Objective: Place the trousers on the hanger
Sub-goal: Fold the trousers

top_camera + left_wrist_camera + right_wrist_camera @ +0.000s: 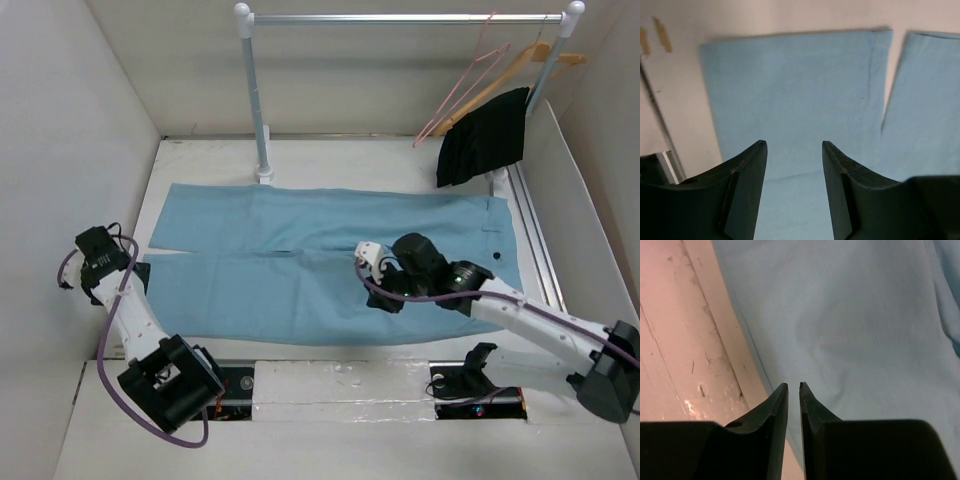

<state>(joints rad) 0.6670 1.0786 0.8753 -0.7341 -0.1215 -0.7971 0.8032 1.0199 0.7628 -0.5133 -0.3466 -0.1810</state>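
Observation:
The light blue trousers [330,260] lie flat on the table, cuffs to the left and waist to the right. A pink wire hanger [465,85] hangs empty at the right end of the rail [400,18]. My left gripper [138,270] hovers open over the near leg [800,90] by its cuff, with nothing between its fingers [794,144]. My right gripper [385,298] hovers over the near leg, mid-length. In the right wrist view its jaws [793,385] are closed to a thin slit above the cloth [865,315] beside the near hem, and the fabric lies flat below the tips.
A wooden hanger [530,60] on the same rail carries a small black garment [485,135]. The rail's left post [258,110] stands just behind the trousers. White walls close in the table on the left, back and right. A metal strip [535,240] runs along the right side.

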